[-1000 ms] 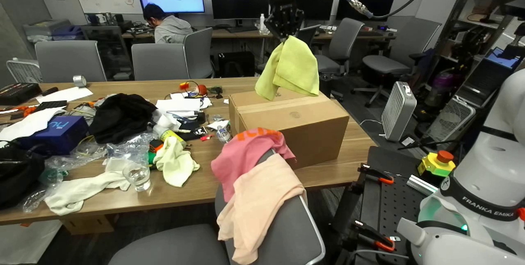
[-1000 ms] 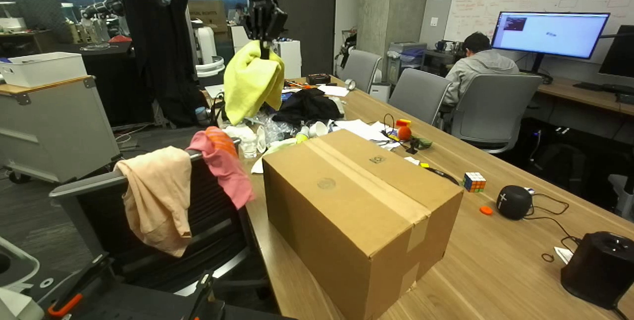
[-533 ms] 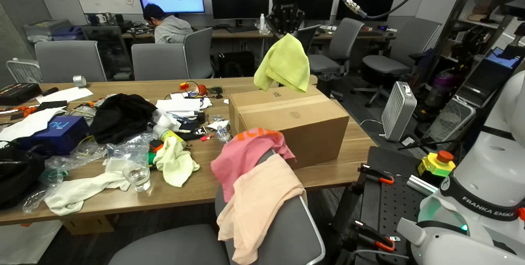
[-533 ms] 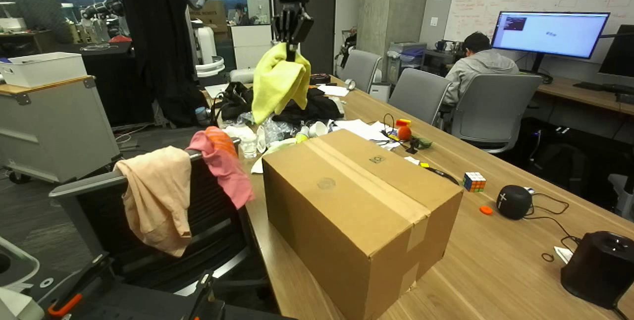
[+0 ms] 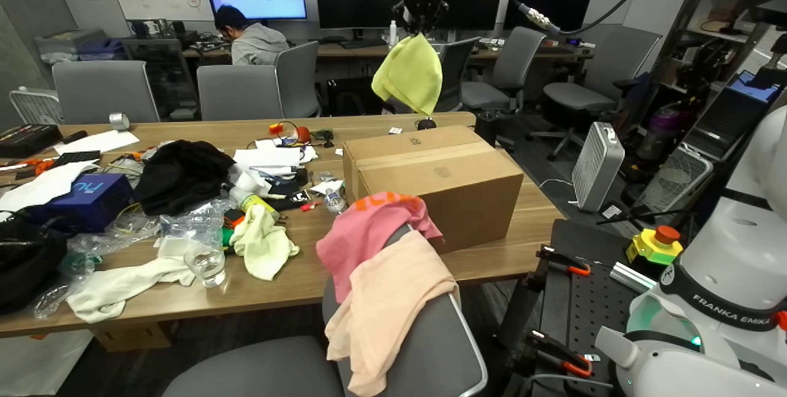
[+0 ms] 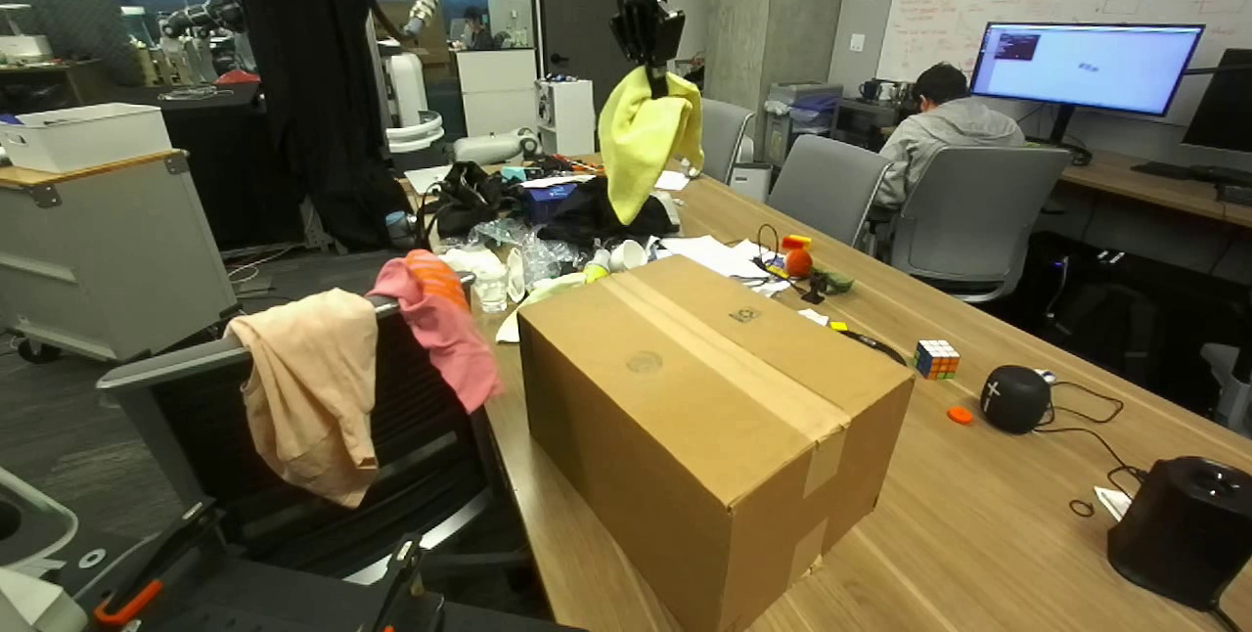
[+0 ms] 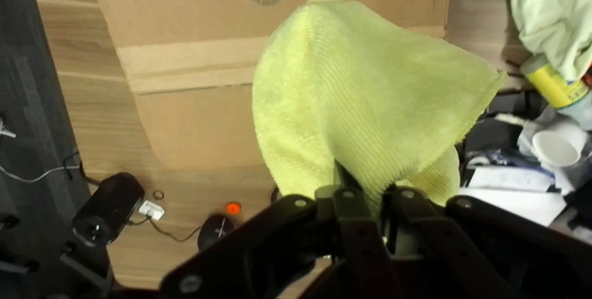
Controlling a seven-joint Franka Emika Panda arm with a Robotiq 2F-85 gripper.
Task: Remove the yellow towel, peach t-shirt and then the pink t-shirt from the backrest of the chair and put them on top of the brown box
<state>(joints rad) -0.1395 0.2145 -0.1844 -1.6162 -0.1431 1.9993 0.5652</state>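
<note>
Towel [image 7: 370, 100] nipped in the gripper [image 7: 373, 195], jaws drawn almost together on a fold of it, with nothing else in hold as far as can be made out. Hangs limp from that pinch, long axis downward, lower tip free. Straight below or very nearly, judging by both exterior views, the top of the box [image 6: 714, 436], with plain air between towel and cardboard, not touching yet; exact spot over it hard to read. Looks like the end of the first carry: now calls for a letting-go from this height, with care against a slide over an edge. Off one long side of the box, the chair [image 5: 433, 341], with peach shirt [image 5: 390, 305] and pink shirt [image 5: 369, 231] next to each other over the backrest, next in turn. Farther along the table [image 6: 978, 505], loose clutter [image 5: 190, 176], including a pale cloth [image 5: 261, 243] not to be taken for the towel. Farthest, at the back, a seated person [image 5: 255, 43], well apart from all this work.
</note>
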